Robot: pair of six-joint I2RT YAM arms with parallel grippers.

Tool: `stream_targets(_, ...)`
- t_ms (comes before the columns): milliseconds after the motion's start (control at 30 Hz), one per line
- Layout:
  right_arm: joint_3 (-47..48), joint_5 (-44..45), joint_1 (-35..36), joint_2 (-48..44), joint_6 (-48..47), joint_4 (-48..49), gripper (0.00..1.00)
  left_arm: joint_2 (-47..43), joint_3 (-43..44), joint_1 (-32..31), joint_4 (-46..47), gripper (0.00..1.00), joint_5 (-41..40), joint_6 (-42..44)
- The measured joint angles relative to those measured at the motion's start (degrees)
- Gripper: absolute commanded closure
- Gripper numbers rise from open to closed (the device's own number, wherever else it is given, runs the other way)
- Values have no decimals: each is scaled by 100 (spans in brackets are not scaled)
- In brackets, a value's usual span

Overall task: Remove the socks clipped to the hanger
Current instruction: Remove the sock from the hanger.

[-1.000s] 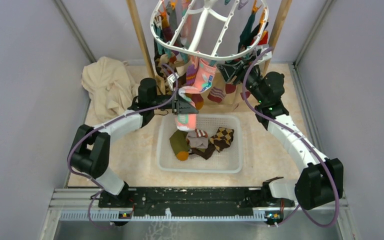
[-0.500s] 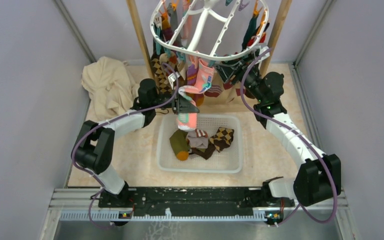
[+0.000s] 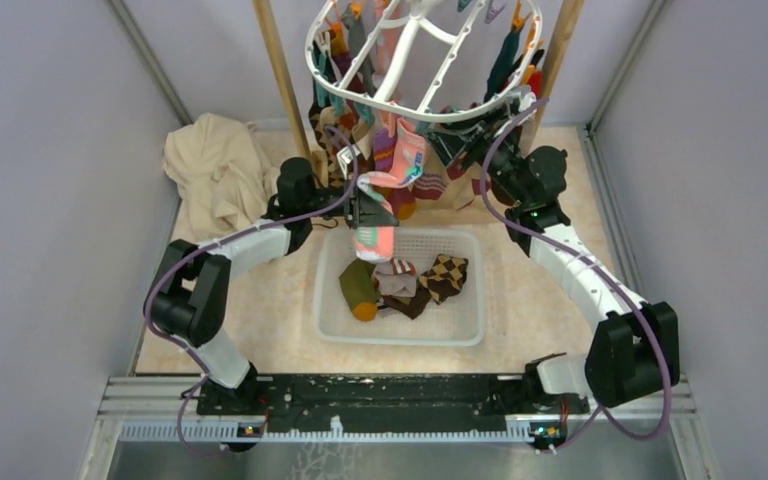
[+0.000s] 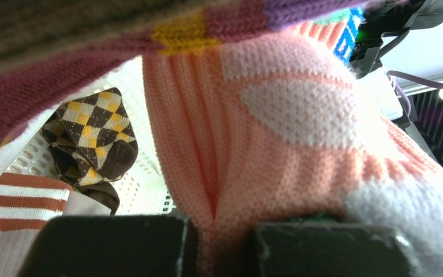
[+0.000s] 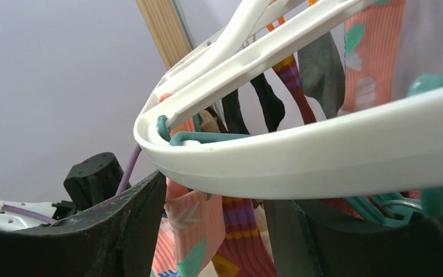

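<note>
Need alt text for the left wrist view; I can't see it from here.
The left gripper is shut on a pink sock that fills most of the frame. Behind it on the left is the white basket, with a brown argyle sock and a red-striped sock in it.

pale lilac-grey walls point(image 3: 50, 200) are closing in the scene on the left, right and back, with thin metal strips point(image 3: 150, 62) running down the back corners. soft, even light is falling across everything. a beige marbled tabletop point(image 3: 260, 320) is filling the middle of the frame. two wooden posts point(image 3: 282, 80) are rising at upper centre. a crumpled cream cloth point(image 3: 215, 170) is lying at upper left. a black rail point(image 3: 390, 392) is running along the bottom edge.
</note>
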Motion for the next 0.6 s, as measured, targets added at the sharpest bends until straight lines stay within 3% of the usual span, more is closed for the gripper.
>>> stream_targets(600,125,-79,0,531,328,341,34,61,0,-2,-105,94,-4,28)
